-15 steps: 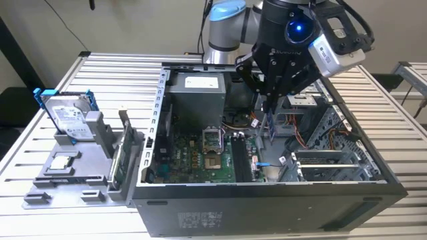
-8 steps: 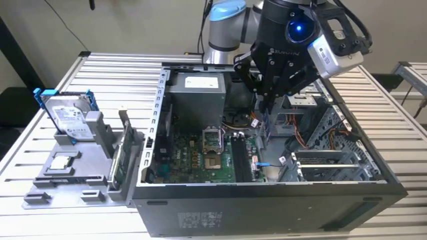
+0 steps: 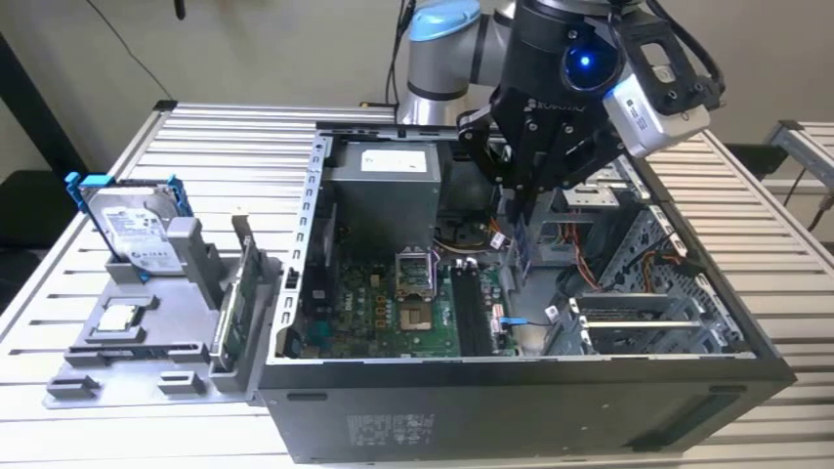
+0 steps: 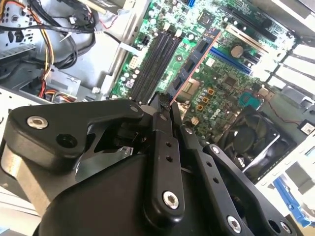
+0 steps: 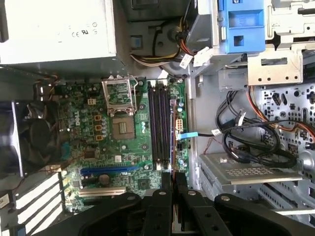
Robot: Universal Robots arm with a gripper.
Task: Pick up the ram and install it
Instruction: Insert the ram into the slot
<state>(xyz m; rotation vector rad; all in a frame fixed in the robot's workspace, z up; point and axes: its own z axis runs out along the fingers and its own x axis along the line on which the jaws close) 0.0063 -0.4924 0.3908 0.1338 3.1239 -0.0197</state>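
Note:
My gripper (image 3: 521,200) hangs inside the open computer case (image 3: 521,405), shut on the ram (image 3: 524,244), a thin dark stick that points down from the fingers. The second wrist view looks along the ram (image 4: 194,61), showing its small chips and reddish edge beyond the closed fingertips (image 4: 162,115). Seen in the first wrist view, the ram (image 5: 172,147) is edge-on, just beside the black memory slots (image 5: 160,123) on the green motherboard (image 5: 98,137). It hangs above the board, well above the memory slots (image 3: 470,303). It does not touch a slot.
A silver hard drive with blue rails (image 3: 137,234) and a green circuit card (image 3: 234,303) stand in a grey fixture at the exterior view's left. Inside the case are the power supply (image 3: 391,186), a CPU socket (image 5: 120,130), a fan (image 5: 37,142) and loose cables (image 5: 256,142).

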